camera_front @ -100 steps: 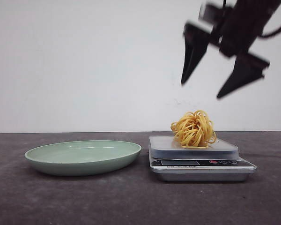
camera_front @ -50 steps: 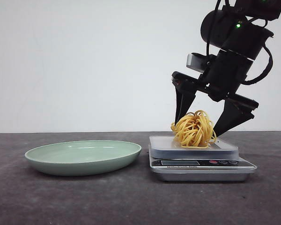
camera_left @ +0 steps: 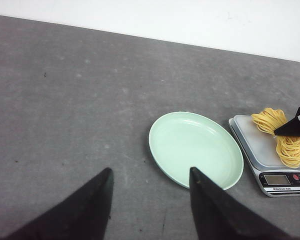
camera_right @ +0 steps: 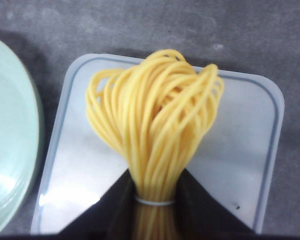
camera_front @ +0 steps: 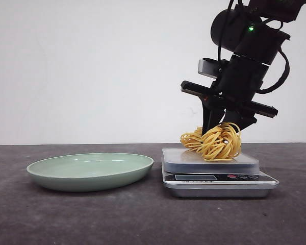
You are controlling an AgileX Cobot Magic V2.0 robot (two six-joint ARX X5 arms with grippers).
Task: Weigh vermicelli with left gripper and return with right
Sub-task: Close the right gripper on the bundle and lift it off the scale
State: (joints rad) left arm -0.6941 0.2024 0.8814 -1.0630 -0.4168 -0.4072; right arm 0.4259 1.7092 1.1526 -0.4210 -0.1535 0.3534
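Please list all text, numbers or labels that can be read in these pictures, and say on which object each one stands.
None can be read.
Scale: a line of print under its display, too small and blurred to read.
Scale display: no digits can be made out.

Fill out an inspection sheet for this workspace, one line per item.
Surface: dark grey table, bare around the things.
Job's things: vermicelli on the scale; green plate beside it, empty.
Clutter: nothing seen.
Claws: right claw shut on the vermicelli bundle; left claw open, above the table, holding nothing.
Cables: dark cables looped along the right arm, off the table.
Surroundings: plain white wall behind.
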